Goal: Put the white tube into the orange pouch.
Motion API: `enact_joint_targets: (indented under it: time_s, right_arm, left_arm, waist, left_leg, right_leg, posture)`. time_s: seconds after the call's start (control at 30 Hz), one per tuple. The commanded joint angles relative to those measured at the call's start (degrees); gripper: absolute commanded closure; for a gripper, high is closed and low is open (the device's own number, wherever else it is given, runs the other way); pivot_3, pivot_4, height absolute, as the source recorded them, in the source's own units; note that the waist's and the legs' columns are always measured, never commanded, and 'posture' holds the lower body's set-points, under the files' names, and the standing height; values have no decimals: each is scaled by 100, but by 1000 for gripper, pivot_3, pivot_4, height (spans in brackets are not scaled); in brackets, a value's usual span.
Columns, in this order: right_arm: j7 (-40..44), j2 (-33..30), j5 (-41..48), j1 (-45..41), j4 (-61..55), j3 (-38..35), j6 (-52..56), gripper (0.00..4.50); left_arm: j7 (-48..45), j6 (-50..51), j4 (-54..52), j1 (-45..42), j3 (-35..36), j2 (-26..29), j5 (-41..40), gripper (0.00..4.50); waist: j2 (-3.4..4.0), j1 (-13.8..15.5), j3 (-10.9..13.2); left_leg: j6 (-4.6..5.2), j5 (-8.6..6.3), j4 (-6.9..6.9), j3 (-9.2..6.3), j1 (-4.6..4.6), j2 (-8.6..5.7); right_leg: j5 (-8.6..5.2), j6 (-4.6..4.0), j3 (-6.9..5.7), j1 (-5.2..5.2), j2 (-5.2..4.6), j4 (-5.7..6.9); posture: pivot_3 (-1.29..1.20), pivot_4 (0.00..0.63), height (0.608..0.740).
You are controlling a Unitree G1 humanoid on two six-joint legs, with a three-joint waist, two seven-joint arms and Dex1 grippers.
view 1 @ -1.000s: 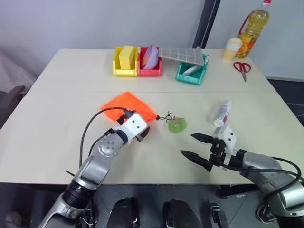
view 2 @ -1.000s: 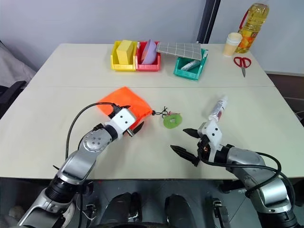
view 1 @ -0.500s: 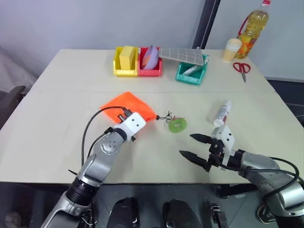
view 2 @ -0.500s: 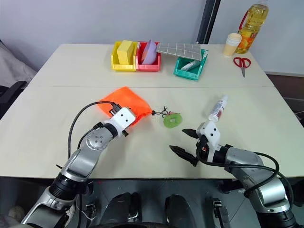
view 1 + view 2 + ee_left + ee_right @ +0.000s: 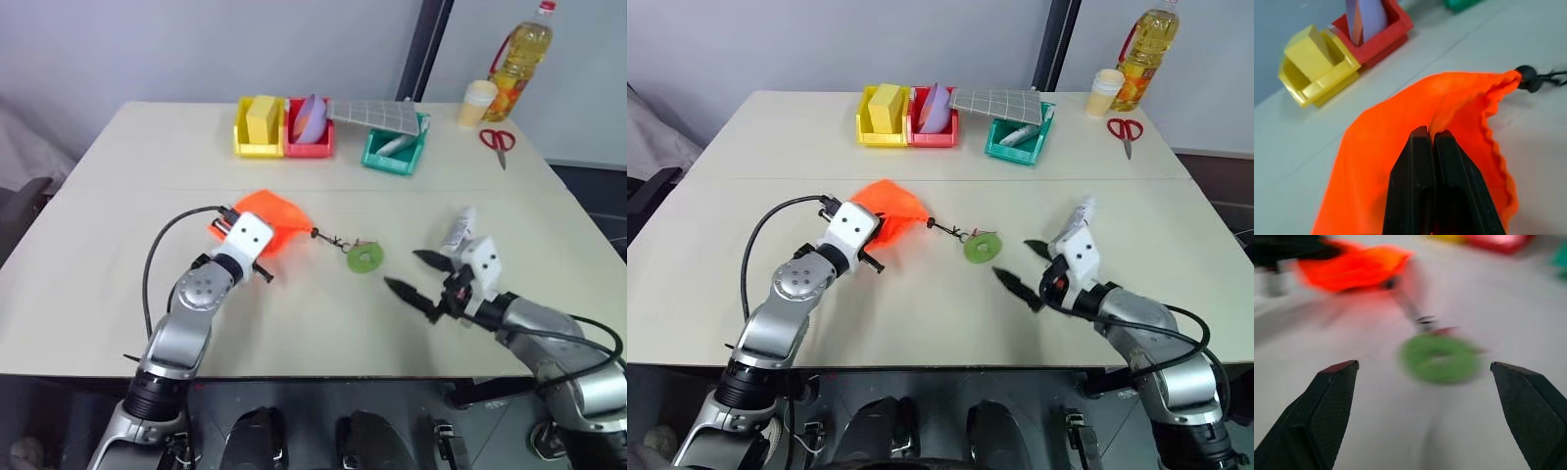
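Two grippers work over the pale table. No label or writing can be read anywhere; the yellow oil bottle at the upper right of the left eye view carries a label too small to make out, and the white tube shows only faint dark marks.

Left gripper: its two black fingers are pressed together on a fold of the orange pouch, pinching the fabric near the gathered mouth. In the left eye view the pouch sits left of centre, bunched up beyond the wrist, with its black cord running rightward to the green ring tag lying flat on the table.

Right gripper: its fingers stand spread wide with nothing between them, at the lower right of centre, tips pointing toward the ring tag and apart from it. The white tube lies on the table just beyond this gripper, partly hidden by the white wrist housing, well apart from the pouch.

Along the far edge sit a yellow bin, a red bin and a green bin, with red scissors and a pale cup toward the upper right.
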Motion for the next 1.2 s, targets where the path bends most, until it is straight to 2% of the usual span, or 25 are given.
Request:
enact_joint_targets:
  time_s: [0.03, 0.23, 0.37, 0.63, 0.87, 1.2]
  right_arm:
    - [-598, 76, -542, -227, 352, -263, -324, 0]
    - [-1446, 440, -1044, -458, 748, -324, -414, 0]
    - [-1624, 665, -1139, -440, 739, -268, -424, 0]
    - [-2275, 1159, -1211, -556, 936, -505, -321, 0]
    - [-3185, 1720, -1441, -1102, 1528, -559, -137, 0]
    - [-3887, 2208, -1656, -1521, 2342, -632, -214, 0]
  left_arm:
    - [-148, 85, -233, 81, 288, -37, -387, 4488]
    - [-255, 249, -249, 146, 394, -141, -849, 4488]
    - [-351, 381, -274, 162, 392, -150, -1060, 4488]
    - [-380, 381, -255, 182, 393, -21, -1109, 4488]
    - [-392, 324, -212, 153, 362, -18, -1138, 4488]
    - [-363, 301, -234, 140, 317, -25, -1152, 4488]
  waist:
    - [0, -8, 0]
    - [0, -16, 0]
    - [0, -22, 0]
    - [1, -29, 0]
    - [2, -48, 0]
    - [2, -49, 0]
  left_leg:
    - [0, 0, 2, 1, 0, 0]
    - [-3, 2, 4, 3, 1, 0]
    - [-14, 9, 6, 4, 3, -1]
    - [-15, 9, 6, 4, 5, 0]
    - [-48, 29, 4, 4, 4, 0]
    - [-50, 30, 3, 7, 2, 0]
  right_leg:
    - [2, 3, 0, 0, 0, 0]
    - [11, 21, 0, -2, 1, 12]
    - [10, 25, 1, -7, 1, 30]
    - [10, 25, 2, -12, 1, 44]
    - [10, 24, 4, -17, 1, 48]
    - [10, 25, 4, -20, 1, 49]
  posture:
    - [0, 150, 740]
    - [0, 150, 740]
    - [0, 150, 740]
    - [0, 150, 740]
    - [0, 150, 740]
    - [0, 150, 740]
